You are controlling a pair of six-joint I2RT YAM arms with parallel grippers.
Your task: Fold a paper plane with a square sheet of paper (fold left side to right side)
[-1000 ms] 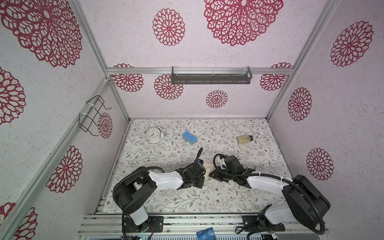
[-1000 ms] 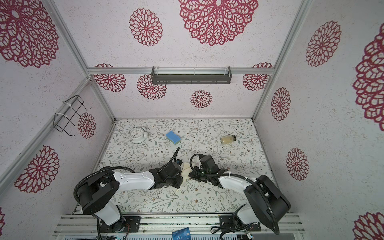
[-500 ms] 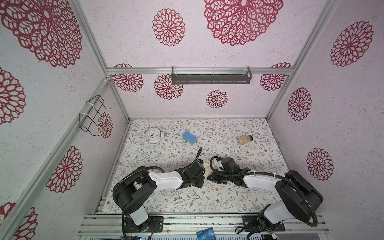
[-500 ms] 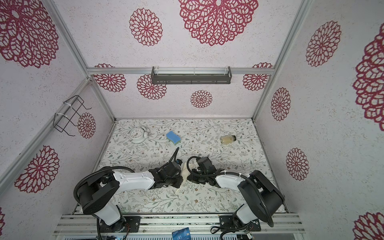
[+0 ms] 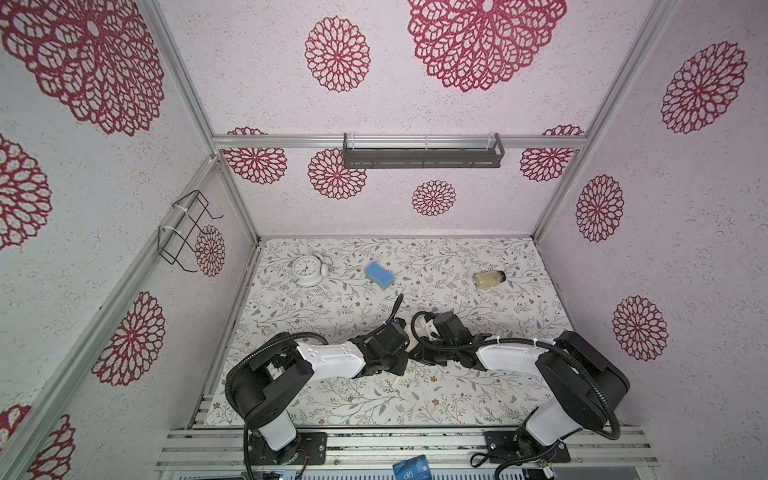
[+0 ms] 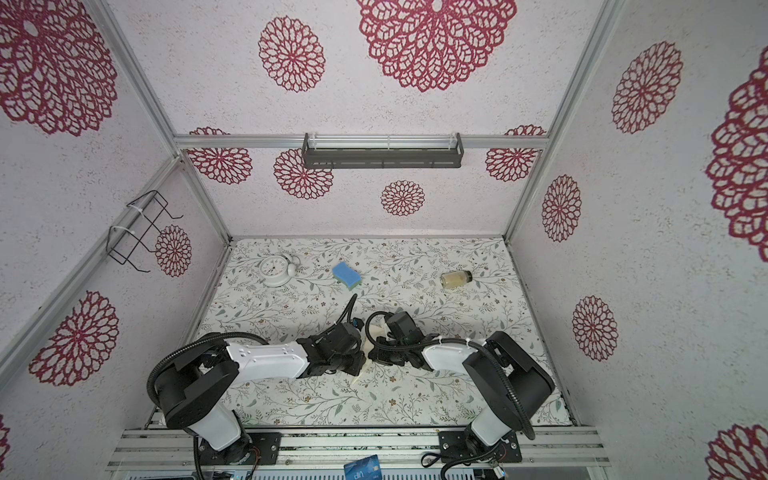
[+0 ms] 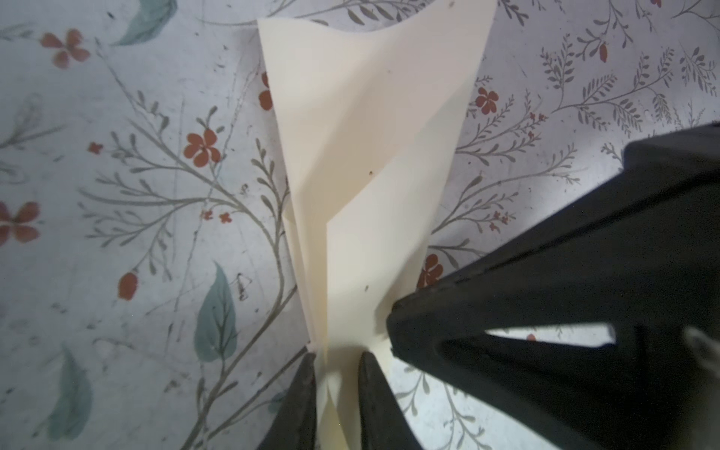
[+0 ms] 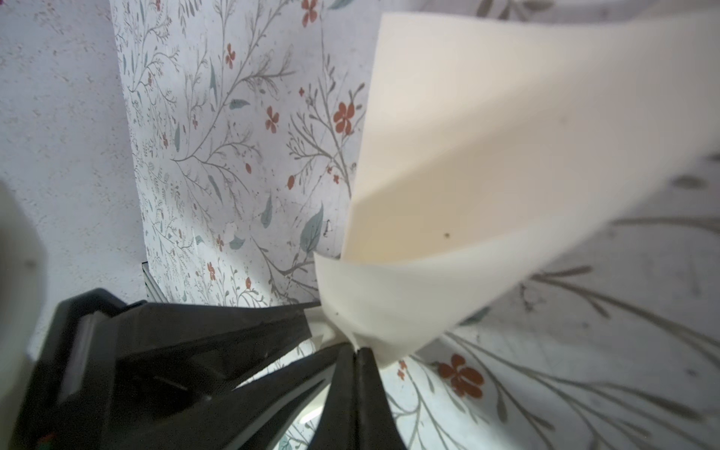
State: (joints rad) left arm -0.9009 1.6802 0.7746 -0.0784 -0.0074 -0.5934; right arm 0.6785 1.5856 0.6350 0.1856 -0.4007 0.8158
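Note:
The square sheet of paper is folded into a narrow cream paper plane (image 7: 366, 136) with layered flaps. It is held just above the floral table (image 5: 436, 399) at the middle. My left gripper (image 7: 337, 358) is shut on its narrow end, with paper layers filling the gap between the fingers. My right gripper (image 8: 355, 350) is shut, pinching an edge of the paper plane (image 8: 487, 156) at its fingertips. In both top views the two grippers (image 5: 405, 359) (image 6: 371, 358) meet tip to tip. Only the plane's pointed tip (image 6: 360, 370) and a small cream patch show between them.
At the back of the table are a white alarm clock (image 5: 306, 271), a blue sponge (image 5: 379, 275) and a small jar (image 5: 488, 278) lying on its side. A wire rack (image 5: 183, 232) hangs on the left wall and a grey shelf (image 5: 422, 156) on the back wall.
The right gripper has shifted a little to the left, closer to the left gripper. The left jaws have narrowed slightly on the paper.

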